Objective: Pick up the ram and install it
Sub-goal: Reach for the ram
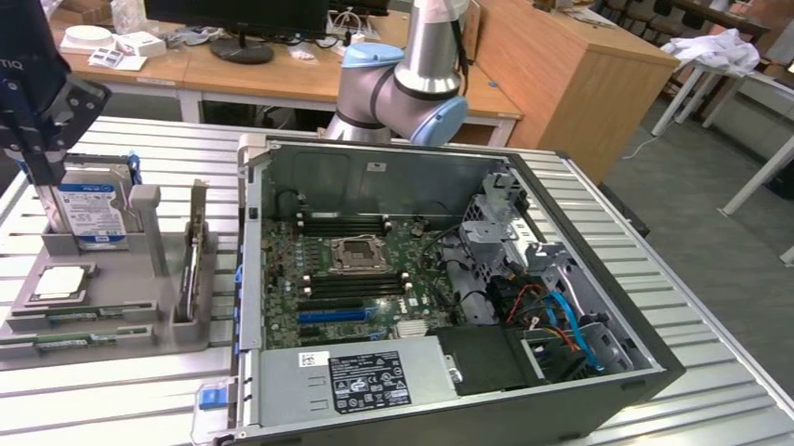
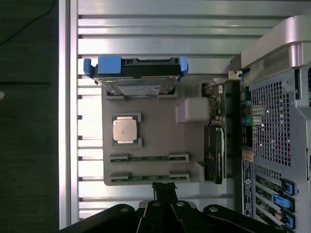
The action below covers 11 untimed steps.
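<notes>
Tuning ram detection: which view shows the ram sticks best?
Wrist view: both ram sticks lie full length in the grey holder, seen from above. Exterior view shows them obliquely at the holder's near edge.

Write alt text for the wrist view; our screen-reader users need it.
The gripper, fingers shut, hovers at the edge of a gray tray, nearest two ram sticks lying in its slots. The tray also holds a square processor chip and an upright hard drive, and a computer case stands beside it.

pincer [image 1: 37, 167]: closed, above gray tray [image 1: 134, 290] | ram [image 1: 74, 320]: lying in tray slot | computer case [image 1: 360, 177]: open
</notes>
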Available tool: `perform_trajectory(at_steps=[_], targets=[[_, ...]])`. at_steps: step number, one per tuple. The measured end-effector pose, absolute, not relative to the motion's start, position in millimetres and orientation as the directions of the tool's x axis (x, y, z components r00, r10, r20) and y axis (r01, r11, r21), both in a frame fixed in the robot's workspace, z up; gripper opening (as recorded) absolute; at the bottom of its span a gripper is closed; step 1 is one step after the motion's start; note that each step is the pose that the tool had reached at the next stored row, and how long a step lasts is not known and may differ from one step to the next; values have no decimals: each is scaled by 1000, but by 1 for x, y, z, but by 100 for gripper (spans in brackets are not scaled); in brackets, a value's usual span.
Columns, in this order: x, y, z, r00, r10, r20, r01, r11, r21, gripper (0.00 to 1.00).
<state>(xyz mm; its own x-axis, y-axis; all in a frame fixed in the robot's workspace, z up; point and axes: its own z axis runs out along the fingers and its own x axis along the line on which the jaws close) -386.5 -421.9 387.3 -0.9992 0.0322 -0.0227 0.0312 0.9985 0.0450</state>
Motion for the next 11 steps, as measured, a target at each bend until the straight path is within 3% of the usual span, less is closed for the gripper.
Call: perform_trajectory(at_steps=[11], targets=[[-387, -433, 387, -999, 32, -23, 31, 999, 45, 11]])
